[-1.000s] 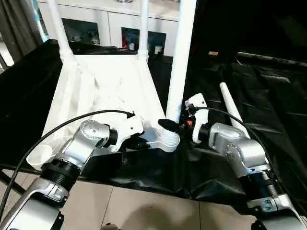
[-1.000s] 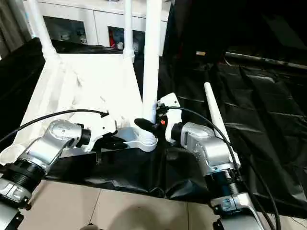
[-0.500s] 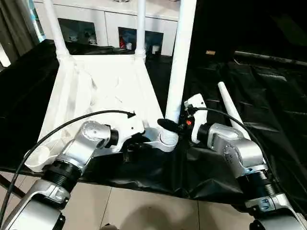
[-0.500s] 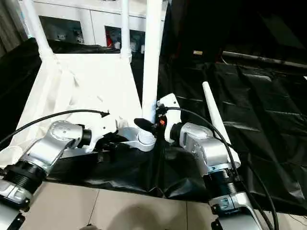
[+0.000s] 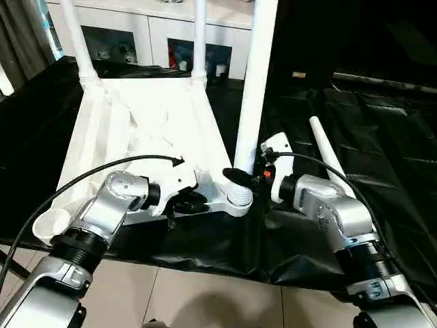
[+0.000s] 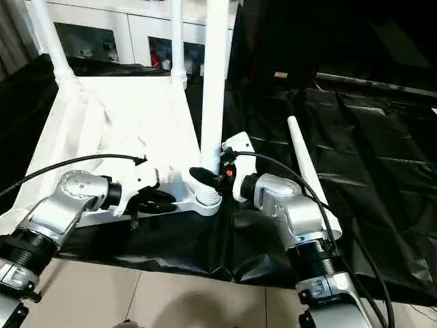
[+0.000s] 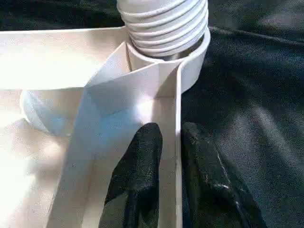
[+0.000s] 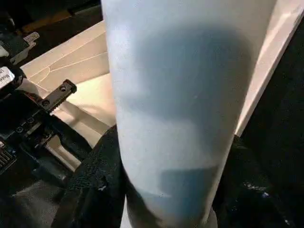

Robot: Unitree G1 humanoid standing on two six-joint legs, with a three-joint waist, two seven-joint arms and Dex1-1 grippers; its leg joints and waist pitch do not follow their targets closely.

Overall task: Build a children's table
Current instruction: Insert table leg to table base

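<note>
Small white plastic table top (image 5: 147, 133) lying upside down on black-draped table (image 5: 382, 137), just ahead of left gripper (image 5: 193, 203). Upright tapered white tube leg (image 5: 254, 89) between fingers of right gripper (image 5: 240, 179). Loose white tube leg (image 5: 329, 154) lying beyond it, rightward.

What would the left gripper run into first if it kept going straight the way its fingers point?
Most likely the round white corner socket with the ribbed leg end in it; the left gripper straddles the tabletop's thin rim wall.
</note>
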